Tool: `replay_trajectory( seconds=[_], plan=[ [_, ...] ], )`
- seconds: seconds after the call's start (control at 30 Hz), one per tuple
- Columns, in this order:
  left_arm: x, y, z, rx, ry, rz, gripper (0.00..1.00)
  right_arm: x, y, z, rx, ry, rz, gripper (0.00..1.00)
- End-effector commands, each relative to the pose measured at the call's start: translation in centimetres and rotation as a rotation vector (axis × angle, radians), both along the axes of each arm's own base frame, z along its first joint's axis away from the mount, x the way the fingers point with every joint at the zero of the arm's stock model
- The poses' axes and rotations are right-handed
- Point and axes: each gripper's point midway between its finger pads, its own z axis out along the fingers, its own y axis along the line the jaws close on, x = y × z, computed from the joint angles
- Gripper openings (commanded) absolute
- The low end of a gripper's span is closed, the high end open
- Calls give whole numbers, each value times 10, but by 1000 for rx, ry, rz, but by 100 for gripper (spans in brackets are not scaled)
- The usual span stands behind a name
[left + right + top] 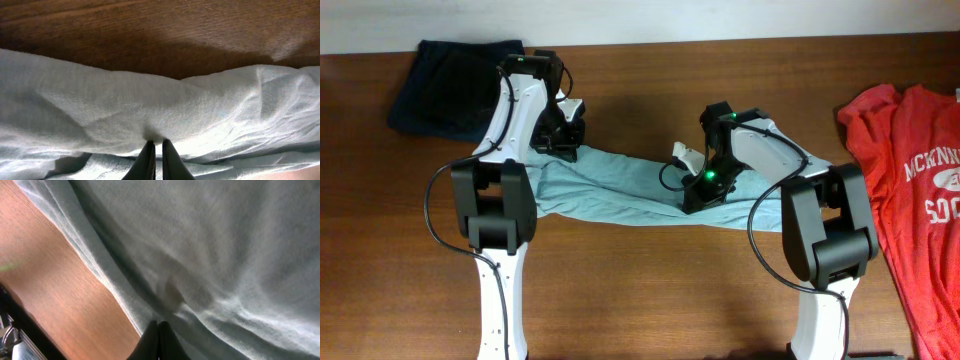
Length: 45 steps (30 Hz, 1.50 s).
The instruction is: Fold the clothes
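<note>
A pale grey-teal T-shirt (620, 195) lies bunched into a long band across the middle of the table, reaching from one arm to the other. At its far left end, my left gripper (563, 140) is just over it. In the left wrist view the two dark fingertips (149, 155) stand almost together with the pale cloth (150, 100) beneath them. My right gripper (700, 195) sits on the shirt's right part. Its fingers (152, 335) are pressed tight on the cloth (225, 255) near the hem. A red T-shirt (910, 190) with white lettering lies flat at the far right.
A dark navy garment (455, 85) lies folded at the back left corner. Bare wooden table (650, 300) runs along the front, between the two arm bases. The table's back edge (720, 40) meets a white wall.
</note>
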Motion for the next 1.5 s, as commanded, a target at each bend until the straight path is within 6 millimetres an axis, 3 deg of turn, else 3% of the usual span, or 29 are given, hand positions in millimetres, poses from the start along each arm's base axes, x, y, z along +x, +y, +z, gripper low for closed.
replay_trajectory(
  seconds=[0.0, 0.23, 0.57, 0.67, 0.77, 0.9, 1.13, 1.33, 1.47],
  plan=[
    [-2, 3, -3, 8, 8, -4, 7, -11, 2, -7, 13, 32, 8, 4],
    [-2, 3, -3, 8, 8, -4, 8, -27, -8, -21, -34, 72, 13, 4],
    [-1, 9, -4, 45, 3, -8, 7, -27, -14, -20, -85, 99, -36, 4],
    [-1, 9, -4, 44, 2, -8, 7, -18, -12, -5, -79, 78, -36, 4],
    [1, 9, -4, 43, -4, -8, 7, 3, -10, 24, -59, 6, -52, 4],
    [2, 8, -4, 38, -8, -7, 7, 30, -36, 47, -145, -48, -163, 4],
    [2, -26, 15, -129, -7, -1, 2, 43, -94, 45, -220, -32, -319, 4],
    [-9, -53, 14, -111, 2, -71, 0, 42, -115, 40, -225, -9, -372, 4],
    [-22, -57, 11, -21, 28, -124, 0, 43, -115, 33, -224, -18, -375, 4]
  ],
)
